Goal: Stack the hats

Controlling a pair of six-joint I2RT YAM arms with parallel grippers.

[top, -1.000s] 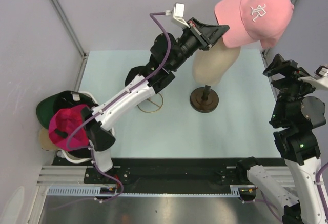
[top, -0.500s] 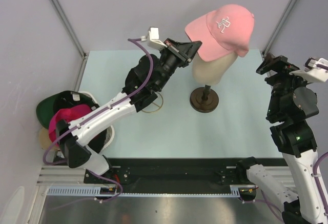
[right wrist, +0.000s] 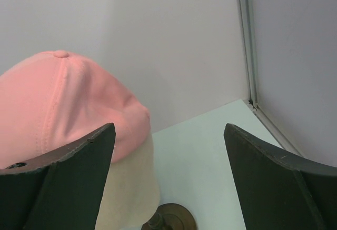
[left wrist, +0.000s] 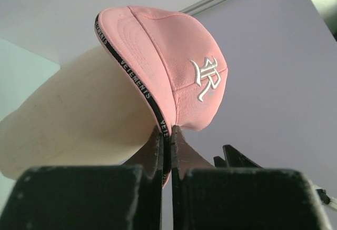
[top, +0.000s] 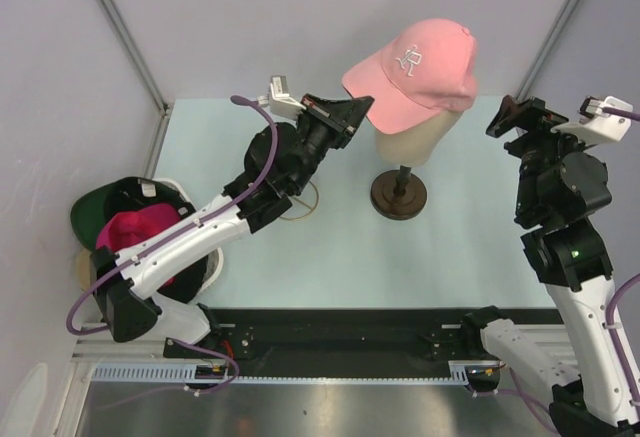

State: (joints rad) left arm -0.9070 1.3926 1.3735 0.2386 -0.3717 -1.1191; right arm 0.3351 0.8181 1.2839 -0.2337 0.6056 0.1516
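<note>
We see the light pink cap (top: 415,72) sitting on top of the beige mannequin head (top: 420,137), toward 1 o'clock on the pale tabletop (top: 450,247), with its brim pointing to about 9 o'clock and its white embroidered logo facing up. The left claw (top: 358,107) reaches in from 9 o'clock of the cap. In the left wrist view its two fingers are pressed almost together, with the black lettered edge of the brim pinched between them. The right claw (top: 510,119) hangs at 3 o'clock of the cap, well apart from it. In the right wrist view its fingers (right wrist: 68,182) are spread wide with nothing between them. The head's dark round stand base (top: 398,195) rests on the tabletop below. Over at 8 o'clock, by the left arm's base, the magenta cap (top: 135,242) lies against the dark green cap (top: 95,212).
</note>
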